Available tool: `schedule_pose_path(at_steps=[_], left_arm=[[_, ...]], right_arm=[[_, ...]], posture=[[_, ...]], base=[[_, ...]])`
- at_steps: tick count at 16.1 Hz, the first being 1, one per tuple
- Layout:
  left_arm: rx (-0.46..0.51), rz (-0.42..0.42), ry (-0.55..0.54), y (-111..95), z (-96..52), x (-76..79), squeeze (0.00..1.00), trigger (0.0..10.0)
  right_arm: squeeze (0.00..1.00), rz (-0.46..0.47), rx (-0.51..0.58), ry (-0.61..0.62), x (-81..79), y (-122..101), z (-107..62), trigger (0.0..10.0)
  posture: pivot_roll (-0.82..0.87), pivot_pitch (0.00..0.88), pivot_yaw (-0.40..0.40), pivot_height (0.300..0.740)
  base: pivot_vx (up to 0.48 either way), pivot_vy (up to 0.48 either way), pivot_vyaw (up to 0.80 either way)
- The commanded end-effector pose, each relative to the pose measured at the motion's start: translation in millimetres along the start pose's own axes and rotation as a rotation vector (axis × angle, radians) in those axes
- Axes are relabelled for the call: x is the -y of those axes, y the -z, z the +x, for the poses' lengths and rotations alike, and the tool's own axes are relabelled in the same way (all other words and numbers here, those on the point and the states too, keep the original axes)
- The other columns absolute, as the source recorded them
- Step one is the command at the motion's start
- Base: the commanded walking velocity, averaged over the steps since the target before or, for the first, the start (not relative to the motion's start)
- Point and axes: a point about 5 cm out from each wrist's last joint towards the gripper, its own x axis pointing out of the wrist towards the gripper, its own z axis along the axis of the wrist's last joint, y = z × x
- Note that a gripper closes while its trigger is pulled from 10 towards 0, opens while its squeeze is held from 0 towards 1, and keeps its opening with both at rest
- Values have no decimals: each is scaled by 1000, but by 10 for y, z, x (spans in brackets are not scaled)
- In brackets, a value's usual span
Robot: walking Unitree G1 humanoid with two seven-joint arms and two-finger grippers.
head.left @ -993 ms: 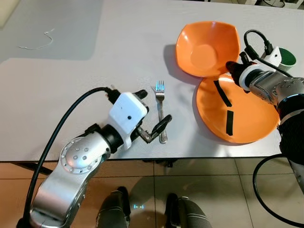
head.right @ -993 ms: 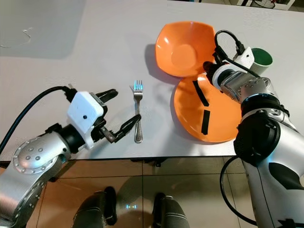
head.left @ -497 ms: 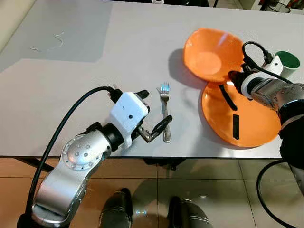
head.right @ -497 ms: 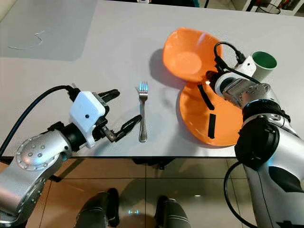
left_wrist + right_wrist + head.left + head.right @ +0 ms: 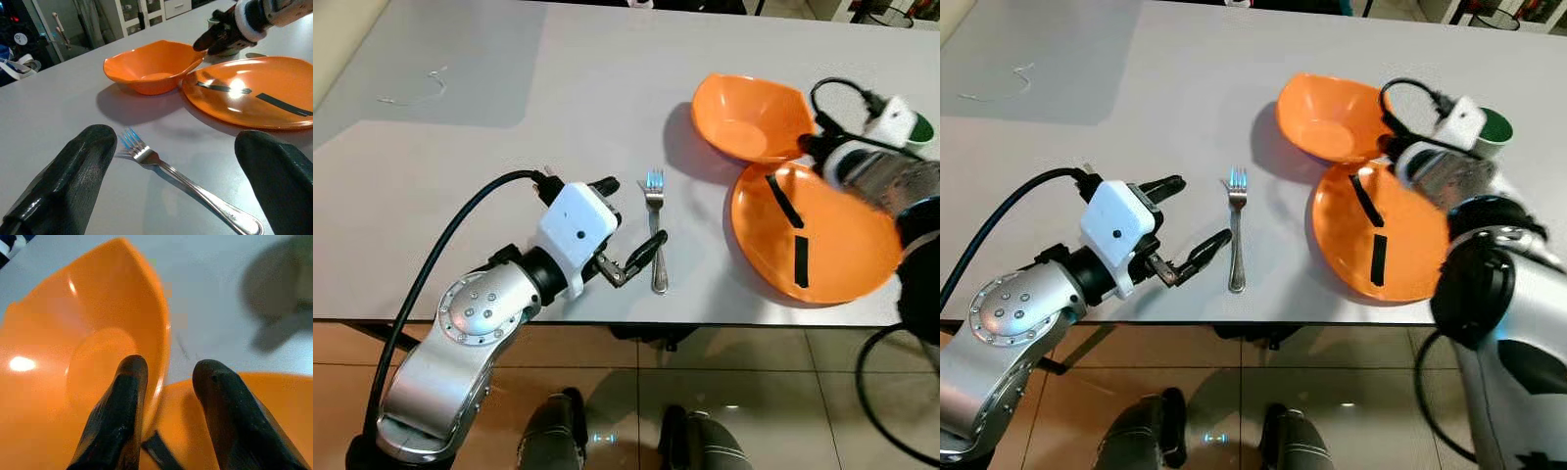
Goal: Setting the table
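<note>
An orange bowl point(image 5: 744, 116) sits at the table's right, its right rim by the orange plate point(image 5: 822, 250) in front of it. My right gripper point(image 5: 806, 147) is open around that rim; in the right wrist view one finger point(image 5: 122, 401) lies inside the bowl point(image 5: 73, 347) and the other outside. Two black strips lie on the plate. A metal fork point(image 5: 656, 235) lies left of the plate, tines pointing away. My left gripper point(image 5: 631, 213) hovers open just left of the fork, with the fork point(image 5: 186, 181) untouched.
A green cup point(image 5: 1489, 127) stands behind my right wrist. A white string point(image 5: 411, 90) lies on a darker grey mat at the far left. The table's front edge point(image 5: 636, 321) runs just below the fork and plate, with tiled floor and my feet beneath.
My right gripper has drawn right. The left arm has barely moved. The camera shifted slightly.
</note>
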Motion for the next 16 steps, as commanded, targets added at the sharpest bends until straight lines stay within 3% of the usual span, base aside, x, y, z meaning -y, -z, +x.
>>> schedule_pose_path(at_steps=[1,4,6,8,9,10,11,12,13,14,15,16], left_arm=[[-3,-1,9,9,-24,9,0,10000],[-6,6,12,20,-6,-11,0,10000],[-39,52,-35,50,-27,-75,0,10000],[-92,50,-104,135,-95,-167,0,10000],[-113,52,-122,181,-137,-198,0,10000],[-173,62,-163,300,-260,-277,0,10000],[-207,65,-189,362,-334,-324,0,10000],[-263,79,-233,447,-479,-408,0,10000],[-290,89,-258,474,-553,-445,0,10000],[-318,102,-295,500,-621,-487,0,10000],[-308,92,-317,504,-612,-510,0,10000],[-296,81,-297,505,-592,-489,0,10000]], right_arm=[[0,-40,45,-4,-8,-201,-67,10000],[0,-67,94,3,50,-444,-178,10000],[0,-132,205,-79,-18,-755,-323,10000],[0,-301,338,-185,-155,-897,-438,10000],[0,-354,357,-219,-216,-867,-455,10000],[0,-470,377,-321,-398,-720,-507,10000],[0,-523,379,-378,-506,-605,-532,10000],[0,-600,352,-482,-692,-333,-562,10000],[0,-620,307,-535,-766,-128,-554,10000],[0,-604,226,-599,-830,177,-549,7961],[0,-519,120,-626,-905,625,-578,0],[0,-497,96,-623,-928,748,-610,0]], posture=[[94,158,-41,740],[95,142,-25,740],[118,126,-20,740],[126,116,-13,740],[125,108,-5,740],[121,103,-1,740],[116,98,0,740],[117,92,-15,740],[125,89,-22,740],[133,80,-42,740],[114,74,-44,740],[90,64,-36,740]], base=[[0,0,0],[0,0,0],[0,0,0],[0,0,0],[0,0,0],[0,0,0],[0,0,0],[0,0,0],[0,0,0],[0,0,0],[0,0,0],[0,0,0]])
